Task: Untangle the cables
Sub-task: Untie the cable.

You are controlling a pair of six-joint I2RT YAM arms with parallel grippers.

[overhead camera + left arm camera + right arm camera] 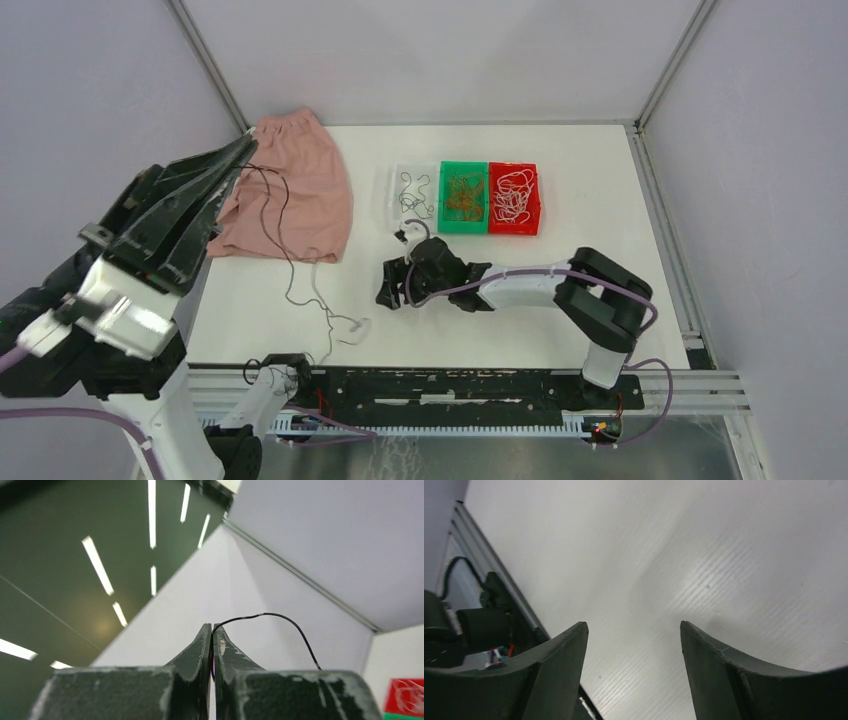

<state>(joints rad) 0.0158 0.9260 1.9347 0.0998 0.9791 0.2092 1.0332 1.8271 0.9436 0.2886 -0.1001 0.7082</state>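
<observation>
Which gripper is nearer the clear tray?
Right. The right gripper sits open by the clear tray's near edge; the left gripper is raised far left by the pink cloth, clamping a black cable.

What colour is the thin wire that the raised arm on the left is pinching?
Black; the cable shows best in the left wrist view.

My left arm (150, 250) rises high on the left side. My left gripper (246, 142) points far, its jaws pressed together on a black cable (280, 616). My right arm (540, 285) lies low and reaches left. My right gripper (634, 627) is spread wide, holding nothing.
</observation>
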